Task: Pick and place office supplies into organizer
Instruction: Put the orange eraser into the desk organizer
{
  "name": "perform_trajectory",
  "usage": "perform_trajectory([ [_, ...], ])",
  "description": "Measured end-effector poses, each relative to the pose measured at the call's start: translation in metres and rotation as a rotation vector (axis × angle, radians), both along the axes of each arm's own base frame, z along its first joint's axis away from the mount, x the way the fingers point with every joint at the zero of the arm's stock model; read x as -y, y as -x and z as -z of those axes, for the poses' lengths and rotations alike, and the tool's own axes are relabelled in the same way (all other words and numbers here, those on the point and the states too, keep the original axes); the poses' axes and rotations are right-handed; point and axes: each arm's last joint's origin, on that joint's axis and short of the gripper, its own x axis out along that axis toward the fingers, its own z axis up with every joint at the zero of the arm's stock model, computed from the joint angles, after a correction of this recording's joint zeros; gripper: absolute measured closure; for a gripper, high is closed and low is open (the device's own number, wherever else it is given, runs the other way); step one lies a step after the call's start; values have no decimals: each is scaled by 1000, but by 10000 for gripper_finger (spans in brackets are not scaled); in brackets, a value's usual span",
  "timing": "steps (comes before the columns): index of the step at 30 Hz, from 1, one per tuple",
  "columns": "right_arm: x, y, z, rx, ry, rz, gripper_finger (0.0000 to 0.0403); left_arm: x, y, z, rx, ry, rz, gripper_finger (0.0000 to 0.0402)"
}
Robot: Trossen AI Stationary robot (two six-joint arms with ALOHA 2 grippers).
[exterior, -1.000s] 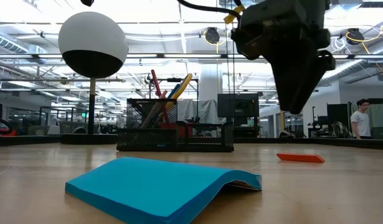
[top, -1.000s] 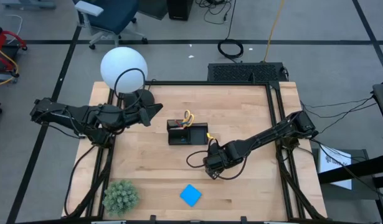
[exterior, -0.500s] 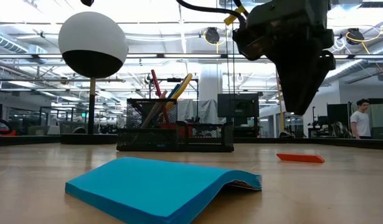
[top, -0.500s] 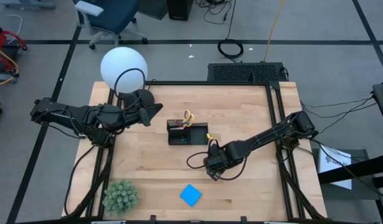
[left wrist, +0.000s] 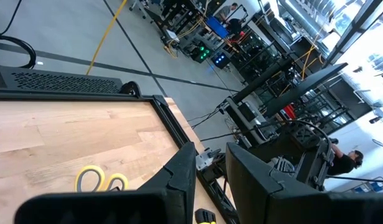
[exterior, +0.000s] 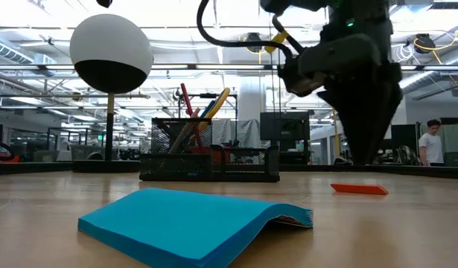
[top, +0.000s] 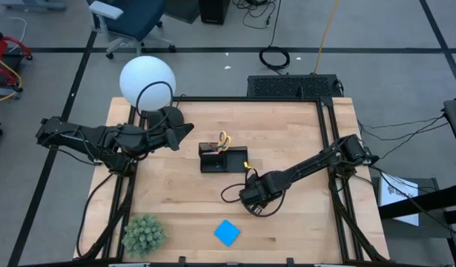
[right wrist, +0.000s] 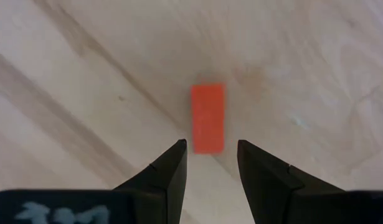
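A small orange-red eraser (right wrist: pixel 208 117) lies flat on the wooden table (top: pixel 302 141). My right gripper (right wrist: pixel 210 147) hangs open just above it, pointing down, with one finger on either side of the eraser's near end and touching nothing. In the low view the eraser (exterior: pixel 359 189) lies below the right gripper (exterior: pixel 363 158). The black organizer (top: pixel 222 157) stands mid-table with yellow-handled scissors (top: pixel 225 139) and pens (exterior: pixel 185 100) standing in it. A blue note pad (top: pixel 227 232) lies near the front edge. My left gripper (top: pixel 184 130) waits open and raised beside the lamp.
A white globe lamp (top: pixel 147 81) stands at the far left corner and a green spiky plant (top: pixel 144 233) at the near left corner. Bare wood lies between the organizer and the note pad. A person (exterior: pixel 433 141) stands far off in the room.
My right gripper has sunk straight down toward the eraser, its fingers still apart. The eraser, note pad and organizer have stayed where they were.
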Motion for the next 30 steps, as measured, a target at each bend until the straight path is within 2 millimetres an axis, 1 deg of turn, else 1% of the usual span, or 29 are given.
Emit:
perform_trajectory([
  [10, 2, -2, 1, 22, -2, -30, 273, 0, 0, 0, 0, 0, 0, 321],
  [21, 5, 7, 29, 31, -32, -16, 273, 0, 0, 0, 0, 0, 0, 321],
  [24, 5, 8, 31, 45, -64, -17, 273, 0, 0, 0, 0, 0, 0, 321],
  [30, 4, 8, 33, 52, -67, -6, 273, 0, 0, 0, 0, 0, 0, 321],
])
